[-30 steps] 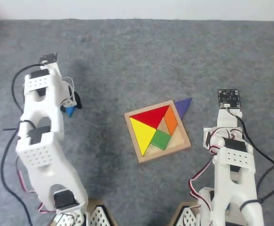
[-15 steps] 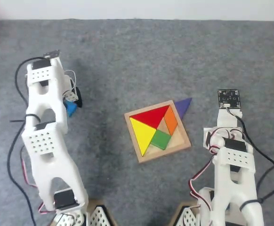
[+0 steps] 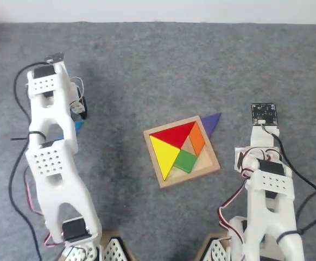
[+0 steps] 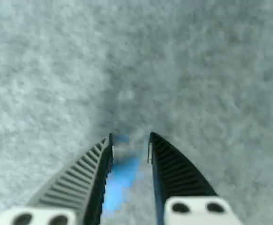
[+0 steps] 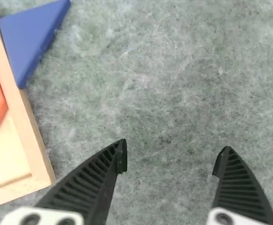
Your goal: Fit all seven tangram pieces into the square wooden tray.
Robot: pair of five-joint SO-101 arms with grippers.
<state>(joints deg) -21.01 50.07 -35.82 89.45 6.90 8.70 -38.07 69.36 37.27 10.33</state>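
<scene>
- The left claw (image 4: pixel 129 140) is part open around the blue piece (image 4: pixel 122 173), well apart from the tray (image 3: pixel 193 177).
- The right claw (image 5: pixel 171 157) is hanging with its jaws apart, near the tray.
- Four pieces are sitting inside: red (image 3: pixel 175 135), yellow (image 3: pixel 162 152), orange (image 3: pixel 197 140), green (image 3: pixel 185 161).
- The purple piece (image 3: pixel 212 122) is lying outside, at the tray's corner.
- I'm counting six pieces and one tray, and at least two pieces are waiting to go in.

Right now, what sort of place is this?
Probably a tabletop robot practice bench: a grey felt-like mat, a white left arm and white right arm side by side, and a square wooden tray of coloured tangram pieces between them.
</scene>
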